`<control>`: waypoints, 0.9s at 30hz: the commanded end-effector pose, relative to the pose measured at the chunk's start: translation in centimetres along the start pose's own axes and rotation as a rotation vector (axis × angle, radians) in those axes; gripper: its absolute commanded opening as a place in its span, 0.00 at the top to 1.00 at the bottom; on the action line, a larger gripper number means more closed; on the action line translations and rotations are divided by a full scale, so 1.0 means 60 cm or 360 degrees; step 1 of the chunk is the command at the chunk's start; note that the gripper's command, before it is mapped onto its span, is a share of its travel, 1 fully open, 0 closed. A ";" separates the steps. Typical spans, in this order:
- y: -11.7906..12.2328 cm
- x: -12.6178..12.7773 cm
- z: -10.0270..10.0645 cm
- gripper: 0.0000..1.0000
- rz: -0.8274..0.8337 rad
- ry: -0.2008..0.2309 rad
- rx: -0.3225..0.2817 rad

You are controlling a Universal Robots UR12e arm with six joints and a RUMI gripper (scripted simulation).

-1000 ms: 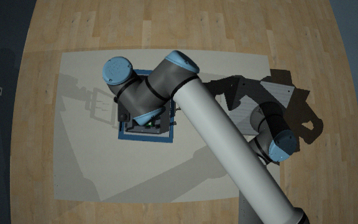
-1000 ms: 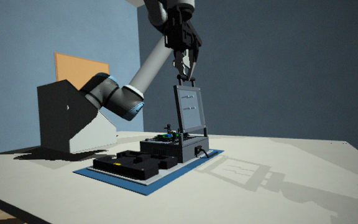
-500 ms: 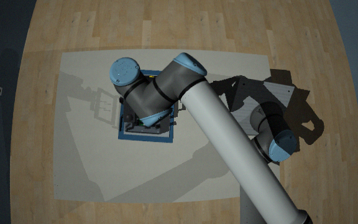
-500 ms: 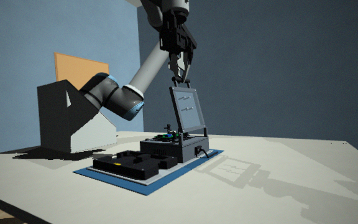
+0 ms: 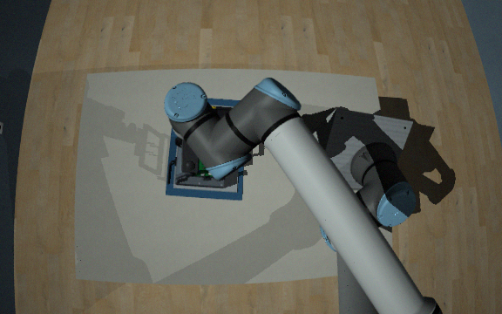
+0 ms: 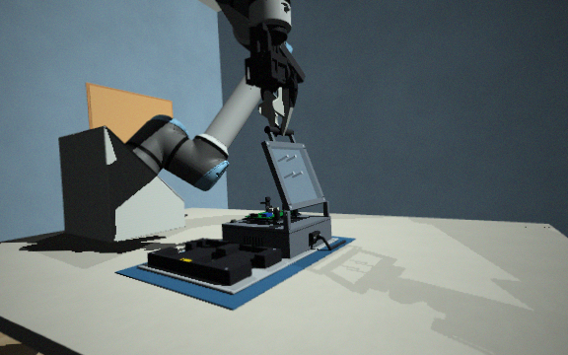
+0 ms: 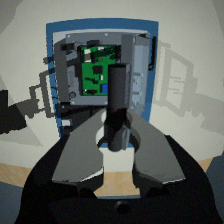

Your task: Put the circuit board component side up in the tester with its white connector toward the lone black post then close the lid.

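Exterior view: the tool [image 6: 281, 129] pinches the black handle bar [image 6: 279, 134] at the top edge of the tester's lid [image 6: 295, 176], which stands tilted over the tester [image 6: 278, 235]. Green circuit board [image 7: 96, 70] lies flat inside, near the counter [image 6: 412, 276] middle, beside the black tray [image 6: 215, 258].

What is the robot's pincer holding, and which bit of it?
The pincer is shut on the tester's lid, gripping the dark handle bar at its top edge.
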State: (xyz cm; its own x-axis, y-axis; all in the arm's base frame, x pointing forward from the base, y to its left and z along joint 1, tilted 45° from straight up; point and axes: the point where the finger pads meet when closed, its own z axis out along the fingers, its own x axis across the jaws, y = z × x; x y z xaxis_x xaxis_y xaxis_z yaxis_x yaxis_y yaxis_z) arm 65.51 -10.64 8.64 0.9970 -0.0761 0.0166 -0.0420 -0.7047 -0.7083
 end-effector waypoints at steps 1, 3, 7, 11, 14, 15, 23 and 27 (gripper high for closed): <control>0.000 -0.012 0.004 1.00 0.0000 0.0001 -0.0001; 0.000 -0.017 0.006 1.00 0.0000 0.0001 -0.0001; 0.000 -0.029 0.012 1.00 0.0000 0.0001 -0.0001; 0.000 -0.037 0.016 1.00 0.0000 0.0001 -0.0001; 0.000 -0.043 0.020 1.00 0.0000 0.0001 -0.0001; 0.000 -0.046 0.021 1.00 0.0000 0.0001 -0.0001; 0.000 -0.067 0.036 1.00 0.0000 0.0001 -0.0001; 0.000 -0.078 0.044 1.00 0.0000 0.0001 -0.0001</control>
State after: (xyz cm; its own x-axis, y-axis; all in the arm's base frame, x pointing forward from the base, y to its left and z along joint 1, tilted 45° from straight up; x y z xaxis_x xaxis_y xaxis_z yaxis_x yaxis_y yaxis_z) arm 61.51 -8.72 6.97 0.9970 -0.0761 0.0165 -0.0421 -0.7046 -0.7083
